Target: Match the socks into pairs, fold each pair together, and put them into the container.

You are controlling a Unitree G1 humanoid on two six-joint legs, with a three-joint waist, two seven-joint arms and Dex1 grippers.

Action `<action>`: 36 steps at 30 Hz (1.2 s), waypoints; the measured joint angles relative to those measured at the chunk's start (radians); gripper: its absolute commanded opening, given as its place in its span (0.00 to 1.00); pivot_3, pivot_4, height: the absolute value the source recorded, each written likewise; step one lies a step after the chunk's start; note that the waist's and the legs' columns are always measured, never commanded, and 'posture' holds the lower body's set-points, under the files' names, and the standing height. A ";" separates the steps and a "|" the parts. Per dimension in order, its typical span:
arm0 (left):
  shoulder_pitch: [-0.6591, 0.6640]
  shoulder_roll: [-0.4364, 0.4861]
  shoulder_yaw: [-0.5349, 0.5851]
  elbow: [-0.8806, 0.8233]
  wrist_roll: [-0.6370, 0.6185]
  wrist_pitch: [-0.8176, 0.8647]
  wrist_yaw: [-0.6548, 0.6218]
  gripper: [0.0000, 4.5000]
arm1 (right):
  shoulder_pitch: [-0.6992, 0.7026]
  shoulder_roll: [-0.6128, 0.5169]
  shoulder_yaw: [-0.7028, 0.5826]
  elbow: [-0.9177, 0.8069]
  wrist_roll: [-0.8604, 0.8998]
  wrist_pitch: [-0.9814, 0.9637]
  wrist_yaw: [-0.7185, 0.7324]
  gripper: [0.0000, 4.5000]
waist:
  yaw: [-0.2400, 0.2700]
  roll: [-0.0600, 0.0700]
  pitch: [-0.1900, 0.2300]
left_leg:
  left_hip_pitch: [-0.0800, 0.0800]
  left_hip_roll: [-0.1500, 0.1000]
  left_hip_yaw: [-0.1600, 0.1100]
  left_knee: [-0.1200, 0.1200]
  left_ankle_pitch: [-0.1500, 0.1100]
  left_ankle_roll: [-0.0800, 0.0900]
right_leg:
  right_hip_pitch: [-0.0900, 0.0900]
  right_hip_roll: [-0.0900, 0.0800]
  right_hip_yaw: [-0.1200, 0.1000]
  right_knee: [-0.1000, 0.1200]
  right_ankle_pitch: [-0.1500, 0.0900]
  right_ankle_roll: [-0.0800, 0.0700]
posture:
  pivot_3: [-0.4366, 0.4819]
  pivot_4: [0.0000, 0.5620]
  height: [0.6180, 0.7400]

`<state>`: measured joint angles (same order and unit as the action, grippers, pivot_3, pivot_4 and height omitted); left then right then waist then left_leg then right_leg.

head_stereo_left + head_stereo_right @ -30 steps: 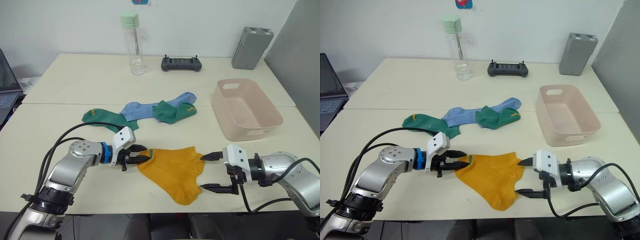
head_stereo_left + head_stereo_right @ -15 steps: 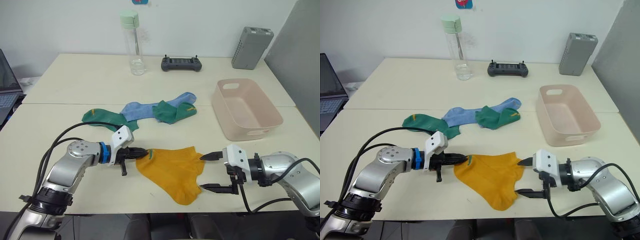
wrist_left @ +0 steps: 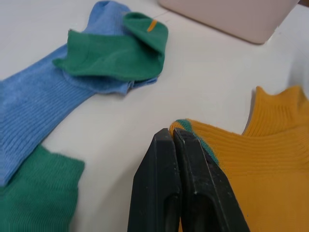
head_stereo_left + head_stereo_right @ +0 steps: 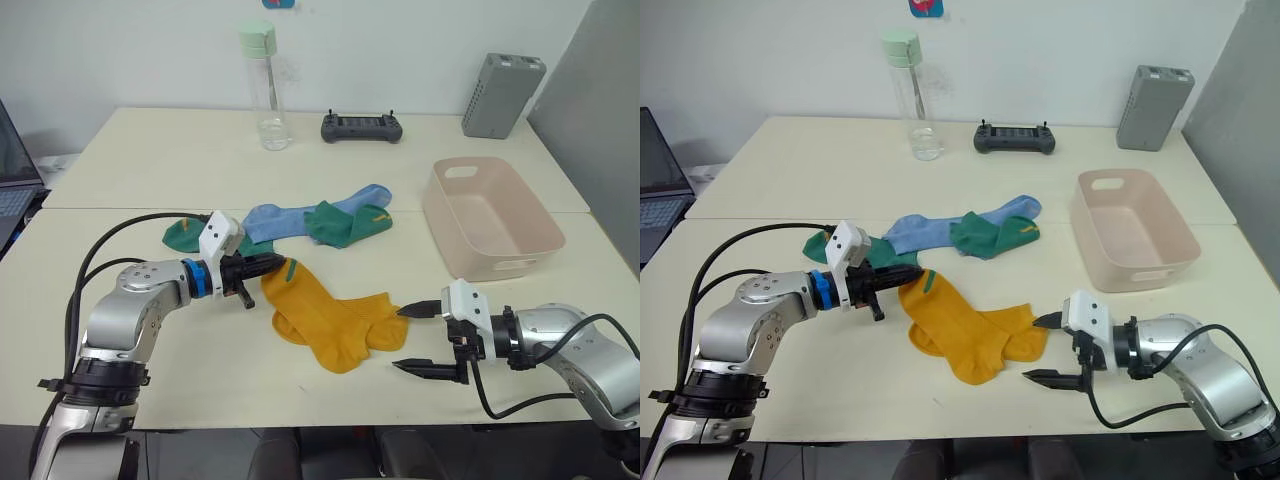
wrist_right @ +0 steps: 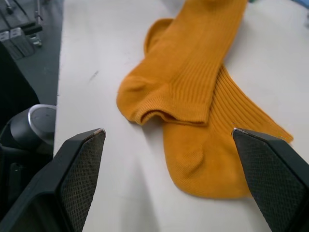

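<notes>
left claw [image 4: 268, 264] pinching yellow sock's [image 4: 330, 318] toe | right claw [image 4: 415, 340] spread beside cuffs | fold likely needs slow, level carry toward cuffs

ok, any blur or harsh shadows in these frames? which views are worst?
Left wrist view: the left claw, shut on the yellow sock, is near the lens and slightly soft; the blue sock looks sharper. Right wrist view: the open right claw's fingers are large and soft-edged, and the dark floor beyond the table is blurred. Eye views: even light, faint shadows under the pink container, no glare.
</notes>
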<state>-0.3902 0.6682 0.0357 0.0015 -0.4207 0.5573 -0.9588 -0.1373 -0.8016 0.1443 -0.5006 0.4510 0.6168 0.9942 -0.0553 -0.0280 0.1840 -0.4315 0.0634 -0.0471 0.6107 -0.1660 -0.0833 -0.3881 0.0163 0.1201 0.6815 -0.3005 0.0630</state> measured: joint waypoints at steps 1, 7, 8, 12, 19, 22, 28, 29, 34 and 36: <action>0.001 -0.003 0.000 0.000 0.002 -0.002 0.005 0.01 | -0.002 0.010 0.002 -0.001 0.001 0.029 -0.020 1.00 | 0.000 0.000 0.000 | 0.000 0.000 0.000 0.000 0.000 0.000 | 0.000 0.000 0.000 0.000 0.000 0.000 | 0.48 0.27 1.00; 0.006 -0.007 -0.012 -0.001 0.019 -0.022 0.007 0.01 | -0.042 0.043 0.063 -0.028 0.043 0.169 -0.059 1.00 | 0.000 0.000 0.000 | 0.000 0.000 0.000 0.000 0.000 0.000 | 0.000 0.000 0.000 0.000 0.000 0.001 | 0.48 0.27 1.00; 0.006 -0.007 -0.016 -0.001 0.022 -0.023 0.007 0.01 | -0.051 0.051 0.071 -0.040 0.055 0.185 -0.057 1.00 | 0.000 0.000 0.000 | 0.000 0.000 0.000 0.000 0.000 0.000 | 0.000 0.000 0.000 0.000 0.000 0.000 | 0.48 0.27 1.00; 0.008 -0.008 -0.030 -0.002 0.026 -0.024 0.006 0.00 | -0.096 0.078 0.115 -0.036 0.073 0.205 -0.055 0.91 | -0.001 0.000 0.000 | 0.000 0.000 0.000 0.000 0.000 0.000 | 0.000 0.000 0.000 0.000 0.000 0.000 | 0.48 0.27 1.00; 0.039 -0.003 -0.031 -0.041 0.026 -0.016 0.006 0.00 | -0.129 0.091 0.212 0.043 0.000 0.161 -0.038 0.56 | -0.001 0.000 0.000 | 0.000 0.000 0.000 0.000 0.000 0.000 | 0.000 0.000 0.000 0.000 0.000 0.000 | 0.48 0.27 1.00; 0.054 0.003 -0.031 -0.053 0.025 -0.012 0.007 0.00 | -0.136 0.099 0.223 0.052 -0.016 0.149 -0.038 0.56 | -0.001 0.000 0.000 | 0.000 0.000 0.000 0.000 0.000 0.000 | 0.000 0.000 0.000 0.000 0.000 0.000 | 0.48 0.27 1.00; 0.063 0.004 -0.029 -0.075 0.023 0.003 0.011 0.00 | -0.149 0.132 0.232 0.061 -0.037 0.136 -0.041 0.56 | -0.001 0.000 0.000 | 0.000 0.000 0.000 0.000 0.000 0.000 | 0.000 0.000 0.000 0.000 0.000 0.000 | 0.48 0.27 1.00; 0.063 0.003 -0.029 -0.076 0.022 0.004 0.011 0.00 | -0.153 0.135 0.232 0.065 -0.037 0.135 -0.041 0.52 | -0.001 0.000 0.000 | 0.000 0.000 0.000 0.000 0.000 0.000 | 0.000 0.000 0.000 0.000 0.000 0.000 | 0.48 0.27 1.00; 0.063 0.003 -0.029 -0.076 0.022 0.005 0.012 0.00 | -0.155 0.141 0.232 0.091 -0.041 0.135 -0.039 0.18 | -0.001 0.000 0.000 | 0.000 0.000 0.000 0.000 0.000 0.000 | 0.000 0.000 0.000 0.000 0.000 0.000 | 0.48 0.27 1.00; 0.063 0.003 -0.029 -0.076 0.022 0.005 0.012 0.00 | -0.155 0.143 0.232 0.095 -0.040 0.135 -0.039 0.02 | -0.001 0.000 0.000 | 0.000 0.000 0.000 0.000 0.000 0.000 | 0.000 0.000 0.000 0.000 0.000 0.000 | 0.48 0.27 1.00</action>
<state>-0.3269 0.6716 0.0065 -0.0749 -0.3985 0.5620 -0.9464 -0.2923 -0.6589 0.3762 -0.4058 0.4107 0.7522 0.9549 -0.0564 -0.0281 0.1840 -0.4317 0.0636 -0.0472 0.6108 -0.1659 -0.0833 -0.3884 0.0163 0.1200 0.6814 -0.3003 0.0633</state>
